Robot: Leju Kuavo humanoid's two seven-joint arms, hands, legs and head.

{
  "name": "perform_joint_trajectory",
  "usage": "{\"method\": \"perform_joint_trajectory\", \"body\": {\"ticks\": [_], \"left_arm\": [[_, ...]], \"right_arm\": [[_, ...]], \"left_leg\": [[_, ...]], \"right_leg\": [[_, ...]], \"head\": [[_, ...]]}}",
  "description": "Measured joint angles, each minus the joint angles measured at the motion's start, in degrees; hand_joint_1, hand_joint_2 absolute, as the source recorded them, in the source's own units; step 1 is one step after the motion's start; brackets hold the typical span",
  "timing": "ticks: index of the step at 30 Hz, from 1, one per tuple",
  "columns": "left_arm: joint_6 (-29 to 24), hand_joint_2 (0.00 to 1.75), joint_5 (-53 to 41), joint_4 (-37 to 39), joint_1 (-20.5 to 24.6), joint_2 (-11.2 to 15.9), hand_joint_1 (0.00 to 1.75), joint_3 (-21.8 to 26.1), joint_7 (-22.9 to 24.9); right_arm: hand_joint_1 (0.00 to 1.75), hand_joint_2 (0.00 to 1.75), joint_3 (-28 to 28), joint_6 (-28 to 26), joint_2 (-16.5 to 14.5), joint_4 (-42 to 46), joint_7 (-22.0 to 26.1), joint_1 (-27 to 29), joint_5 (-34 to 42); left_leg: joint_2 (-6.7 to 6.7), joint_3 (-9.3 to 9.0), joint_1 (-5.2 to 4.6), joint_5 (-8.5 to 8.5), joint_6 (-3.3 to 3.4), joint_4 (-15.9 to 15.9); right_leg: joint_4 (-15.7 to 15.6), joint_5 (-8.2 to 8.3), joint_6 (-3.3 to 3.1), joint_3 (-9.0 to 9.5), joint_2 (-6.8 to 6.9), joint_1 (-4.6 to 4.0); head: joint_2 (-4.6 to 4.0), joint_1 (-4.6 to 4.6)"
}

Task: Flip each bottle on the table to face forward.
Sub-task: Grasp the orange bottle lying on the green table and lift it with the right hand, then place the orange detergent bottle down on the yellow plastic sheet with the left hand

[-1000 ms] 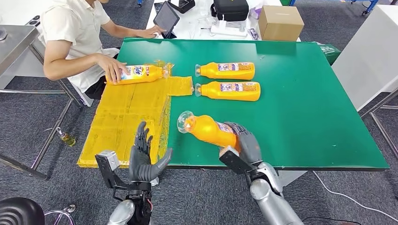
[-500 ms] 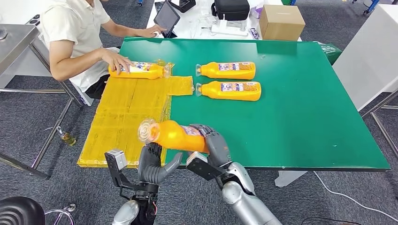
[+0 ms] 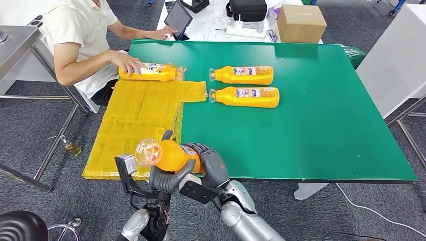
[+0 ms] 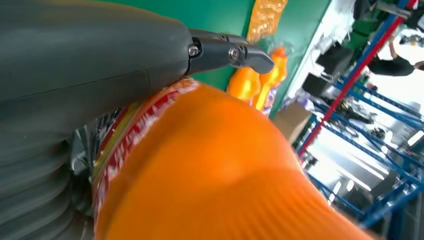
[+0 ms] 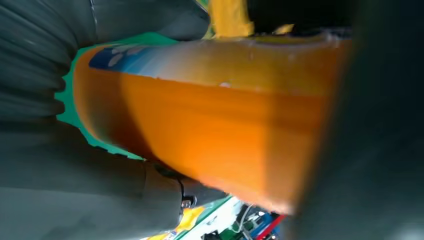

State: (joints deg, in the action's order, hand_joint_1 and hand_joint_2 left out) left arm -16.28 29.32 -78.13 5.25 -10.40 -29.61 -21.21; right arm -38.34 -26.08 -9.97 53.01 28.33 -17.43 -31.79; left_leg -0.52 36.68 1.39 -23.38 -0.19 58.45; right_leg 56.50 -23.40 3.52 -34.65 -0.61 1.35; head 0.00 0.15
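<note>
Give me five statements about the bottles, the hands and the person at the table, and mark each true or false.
1. Both robot hands are on one orange bottle. True: the left hand cups it from below, the right hand grips its body.
2. That bottle lies flat on the green table. False: it is held up at the near edge.
3. Two orange bottles lie side by side. True.
4. The person's hand is on the tablet. False: it rests on a bottle.
5. The yellow sheet covers the whole table. False: just its left part.
</note>
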Motion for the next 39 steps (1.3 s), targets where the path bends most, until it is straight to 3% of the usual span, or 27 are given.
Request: {"method": "perform_joint_trajectory", "body": {"ticks": [4,5,8,9,10,13,14,16,20,26,31,34,39], "left_arm": [[0.2,1.75,0.3,0.6,0.1,0.0,0.02,0.2,0.1],[0.4,1.75,0.7,0.7,0.1,0.0,0.34,0.2,0.3],[2.3,1.75,3.3,0.9,0.2,0.0,1.61,0.4,1.0],[3.1,1.75,4.1,0.9,0.2,0.0,1.73,0.6,1.2],[3.8,1.75,4.7,0.9,0.2,0.0,1.75,0.7,1.3],[5.2,1.75,5.9,0.8,0.2,0.0,1.75,1.1,1.2],[5.5,1.75,6.1,0.7,0.1,0.1,1.75,1.3,1.0],[6.0,1.75,6.3,0.2,0.0,0.3,1.75,1.6,0.7],[5.9,1.75,4.8,-1.1,-0.5,0.5,1.75,2.3,-0.9],[2.5,1.75,0.5,-3.8,-1.7,0.5,1.75,4.2,-5.4],[-4.4,1.75,-7.0,-5.5,-2.5,1.1,1.75,7.5,-7.7],[-10.6,1.75,-16.6,-5.0,-2.1,2.0,1.75,9.5,-8.5],[-22.1,1.75,-41.2,0.2,1.1,5.0,1.75,12.9,-6.2]], "right_arm": [[1.75,1.75,-0.8,-0.3,-0.4,-0.4,0.0,-0.4,0.2],[1.75,1.75,-1.0,-0.5,-0.4,-0.5,0.2,-0.5,0.3],[1.75,1.75,-1.4,-2.0,-0.5,-0.5,0.9,-0.5,1.0],[1.75,1.75,-1.6,-2.7,-0.5,-0.5,1.1,-0.5,1.1],[1.63,1.75,-1.8,-3.4,-0.5,-0.5,1.2,-0.5,1.1],[0.34,1.75,-2.2,-4.8,-0.5,-0.4,1.2,-0.4,1.0],[0.02,1.75,-2.3,-5.0,-0.5,-0.4,1.2,-0.3,1.0],[0.0,1.75,-2.6,-5.1,-0.5,-0.4,1.1,-0.1,1.1],[0.0,0.0,-3.0,-5.2,-0.5,-0.4,1.4,0.5,1.3],[0.0,0.0,-3.2,-7.1,-0.4,-0.6,2.3,2.5,2.0],[0.0,0.0,-2.8,-12.1,-0.3,-0.9,3.4,5.4,0.7],[0.0,0.0,-0.7,-13.5,-0.6,-0.5,5.6,7.4,-3.7],[0.0,0.0,8.1,-13.6,-3.4,3.0,10.9,12.0,-11.4]], "left_leg": [[0.0,0.01,-0.01,0.0,0.0,0.0],[0.0,0.01,-0.02,0.0,0.0,0.0],[-0.01,0.01,-0.02,0.0,0.0,0.0],[0.0,0.01,-0.02,0.0,0.0,0.0],[0.0,0.01,-0.02,0.0,0.0,0.0],[0.0,0.01,-0.01,0.0,0.0,0.0],[0.0,0.01,-0.01,0.0,0.0,0.0],[0.0,0.01,0.0,0.0,0.0,0.0],[0.0,0.02,-0.01,0.0,0.0,0.0],[-0.02,0.04,-0.01,-0.01,0.0,0.0],[-0.01,0.05,0.0,-0.01,0.0,0.0],[-0.01,0.05,0.0,-0.01,-0.01,0.0],[-0.01,0.04,0.02,0.01,-0.01,0.0]], "right_leg": [[0.0,0.0,0.0,0.0,0.0,0.01],[0.0,0.0,0.0,0.0,0.0,0.01],[0.0,0.0,0.0,0.0,0.0,0.02],[0.0,0.0,0.0,0.0,0.0,0.01],[0.0,0.0,0.0,0.0,0.0,0.01],[0.0,0.0,0.0,-0.01,0.0,0.0],[0.0,0.0,0.0,-0.01,0.0,0.0],[0.0,0.0,0.0,-0.02,0.0,0.0],[0.0,0.0,0.0,-0.02,0.0,0.01],[0.0,-0.01,0.0,-0.03,0.01,0.01],[0.0,-0.01,-0.01,-0.06,0.0,0.0],[0.0,-0.01,-0.01,-0.07,0.0,0.0],[0.0,-0.02,-0.03,-0.08,0.0,-0.01]], "head": [[0.0,0.01],[0.0,0.01],[0.0,0.01],[0.0,0.0],[0.0,0.0],[0.0,0.0],[0.0,0.0],[0.0,0.01],[0.0,0.01],[0.0,0.01],[0.0,0.02],[0.0,0.02],[0.0,0.01]]}}
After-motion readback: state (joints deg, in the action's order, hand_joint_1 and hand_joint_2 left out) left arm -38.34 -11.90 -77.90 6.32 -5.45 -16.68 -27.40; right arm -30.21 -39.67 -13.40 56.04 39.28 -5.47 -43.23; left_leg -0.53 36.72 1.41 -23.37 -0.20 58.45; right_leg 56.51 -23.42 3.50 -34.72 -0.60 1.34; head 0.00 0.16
